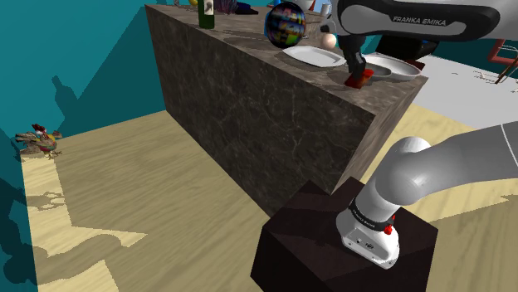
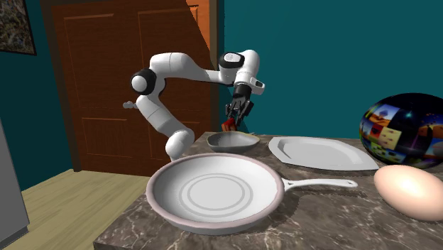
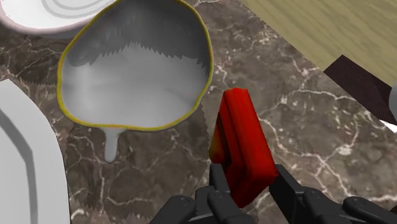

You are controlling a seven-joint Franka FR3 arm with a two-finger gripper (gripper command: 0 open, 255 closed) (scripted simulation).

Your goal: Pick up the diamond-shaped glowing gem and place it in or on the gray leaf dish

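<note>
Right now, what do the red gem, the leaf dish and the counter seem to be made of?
Gem: glossy red with flat facets, perhaps glass or plastic, going by the soft highlights along its edges.
Dish: matte grey with a thin yellow rim, maybe ceramic; the look leaves it open.
Counter: dark brown stone, marble-like, judging by the pale veins.

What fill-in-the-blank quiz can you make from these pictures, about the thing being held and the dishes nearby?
The jaws are shut on a gem coloured ____.
The grey leaf dish has a thin rim coloured ____.
Inside, the dish is ____.
Beside the egg lies a white, long-handled ____.
Missing words: red; yellow; empty; pan.
</note>
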